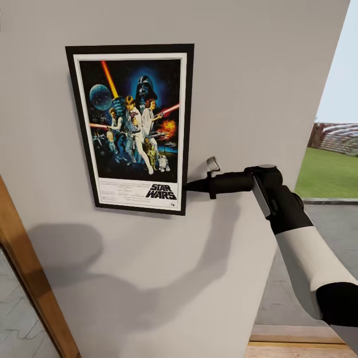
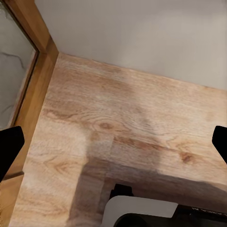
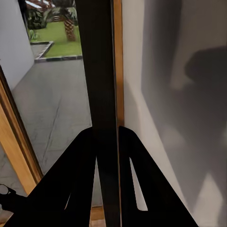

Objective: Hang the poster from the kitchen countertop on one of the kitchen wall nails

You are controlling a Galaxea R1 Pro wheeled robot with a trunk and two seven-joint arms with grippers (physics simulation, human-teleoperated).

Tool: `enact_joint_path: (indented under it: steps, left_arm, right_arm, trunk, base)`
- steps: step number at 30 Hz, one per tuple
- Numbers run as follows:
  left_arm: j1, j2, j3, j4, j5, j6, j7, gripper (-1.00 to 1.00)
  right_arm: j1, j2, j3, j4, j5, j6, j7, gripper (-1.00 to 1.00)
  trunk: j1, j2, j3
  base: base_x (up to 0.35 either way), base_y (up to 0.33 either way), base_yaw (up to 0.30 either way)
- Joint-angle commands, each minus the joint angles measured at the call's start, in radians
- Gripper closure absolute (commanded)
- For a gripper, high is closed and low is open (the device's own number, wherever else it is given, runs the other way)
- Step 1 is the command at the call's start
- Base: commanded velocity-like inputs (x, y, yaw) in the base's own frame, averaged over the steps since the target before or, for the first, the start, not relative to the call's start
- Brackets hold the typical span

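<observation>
The Star Wars poster stands upright and just in front of the grey wall, slightly tilted. My right gripper is shut on the lower part of its right edge, arm reaching in from the right. In the right wrist view the poster's black edge runs as a dark strip between the two fingers, and the right gripper pinches it. A small grey piece just above that gripper is part of its own wrist. My left gripper is open, pointing down at the floor, holding nothing. The countertop is out of view.
A wooden door frame slants along the lower left of the wall. Light wood flooring meets the wall below. To the right, an opening shows paving and grass outdoors. Part of my own base sits beneath the left gripper.
</observation>
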Motion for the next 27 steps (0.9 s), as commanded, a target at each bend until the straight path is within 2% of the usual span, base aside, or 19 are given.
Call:
enact_joint_path:
  steps: [1,27]
  left_arm:
    - [0.000,0.000,0.003,0.000,0.010,0.001,-0.008,-1.00]
    - [0.000,0.000,0.003,-0.001,0.010,0.001,-0.008,-1.00]
  right_arm:
    - [0.000,-0.001,0.002,0.000,-0.009,0.013,0.001,1.00]
    - [0.000,0.000,0.002,0.000,-0.009,0.013,0.000,1.00]
  trunk:
    - [0.000,-0.001,0.000]
    - [0.000,-0.001,0.000]
  base:
    - [0.000,0.029,0.000]
    - [0.000,0.027,0.000]
